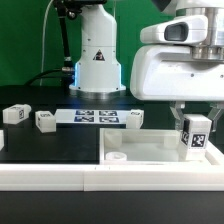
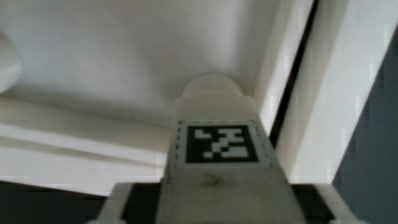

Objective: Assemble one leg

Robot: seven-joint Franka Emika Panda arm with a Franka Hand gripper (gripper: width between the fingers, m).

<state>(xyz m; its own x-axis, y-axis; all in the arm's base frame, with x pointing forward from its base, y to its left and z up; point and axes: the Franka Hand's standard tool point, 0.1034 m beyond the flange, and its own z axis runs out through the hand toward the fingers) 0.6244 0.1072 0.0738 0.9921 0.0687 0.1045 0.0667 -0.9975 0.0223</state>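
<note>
The gripper (image 1: pixel 193 128) clamps the leg (image 1: pixel 195 135) above the tray (image 1: pixel 60 150); slight misalignment, apparently near the corner, risks jamming.

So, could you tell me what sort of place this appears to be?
Probably a robotics lab bench: a black table with a marker board of tags, tagged white furniture parts, and the gripper holding the leg over a white tray-like piece.

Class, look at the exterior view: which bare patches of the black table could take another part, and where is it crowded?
Free: black table between the loose white tagged blocks and the large white rimmed tray piece. Crowded: the exterior view's right, where the gripper holds the small white tagged leg over the tray; also around the marker board.
</note>
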